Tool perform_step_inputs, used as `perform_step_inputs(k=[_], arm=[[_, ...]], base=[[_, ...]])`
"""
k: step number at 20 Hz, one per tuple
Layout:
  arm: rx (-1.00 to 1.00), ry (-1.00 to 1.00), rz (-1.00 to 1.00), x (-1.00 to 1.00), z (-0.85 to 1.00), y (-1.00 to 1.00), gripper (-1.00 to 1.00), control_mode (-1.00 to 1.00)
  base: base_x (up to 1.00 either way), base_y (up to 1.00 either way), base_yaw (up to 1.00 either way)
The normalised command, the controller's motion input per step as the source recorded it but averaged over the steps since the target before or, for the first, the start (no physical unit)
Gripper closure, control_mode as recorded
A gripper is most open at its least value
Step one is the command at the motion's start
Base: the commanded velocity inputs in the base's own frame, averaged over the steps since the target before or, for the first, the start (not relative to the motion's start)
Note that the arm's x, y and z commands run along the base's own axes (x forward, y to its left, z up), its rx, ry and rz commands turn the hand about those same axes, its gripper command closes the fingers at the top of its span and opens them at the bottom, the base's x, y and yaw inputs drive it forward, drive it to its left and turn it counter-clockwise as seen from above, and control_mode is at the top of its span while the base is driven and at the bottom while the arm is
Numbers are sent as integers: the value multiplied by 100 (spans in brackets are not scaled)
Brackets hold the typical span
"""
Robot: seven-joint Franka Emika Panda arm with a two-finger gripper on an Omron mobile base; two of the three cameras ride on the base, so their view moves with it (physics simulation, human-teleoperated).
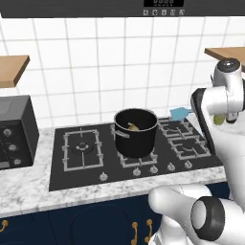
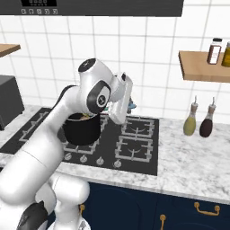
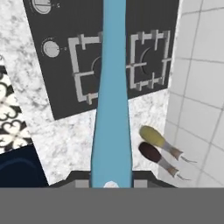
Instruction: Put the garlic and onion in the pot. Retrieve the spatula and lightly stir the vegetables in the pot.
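The tall black pot (image 1: 136,136) stands on the cooktop's middle burner, and it also shows behind my arm in the right base view (image 2: 81,131). One pale tan vegetable lump (image 1: 132,127) lies inside it; I cannot tell whether it is the garlic or the onion. My gripper (image 3: 111,183) is shut on the handle of a light blue spatula (image 3: 113,96). The spatula hangs in the air over the right-hand burners. Its blue blade (image 1: 181,113) sticks out to the right of the pot, above rim height.
The black cooktop (image 1: 81,165) is set in a marble counter. A black appliance with knobs (image 1: 14,131) stands at the left. Two bottles (image 2: 199,122) stand by the wall to the right of the burners. A wooden shelf (image 2: 200,67) with jars hangs above them.
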Motion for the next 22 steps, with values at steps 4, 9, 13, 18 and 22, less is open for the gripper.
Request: perform_step_inputs(k=[4,9,13,18,22], arm=[[-31,25,9,15,100,90,100,-100],[-38,45,0,73,49,77,100,-100],[-31,34,0,83,5,34,100,-100],[-26,16,-4,64,0,46,100,-100],[-24,7,-6,29,-5,73,100,-100]], base=[[0,0,0],[0,0,0],[0,0,0],[0,0,0],[0,0,0]])
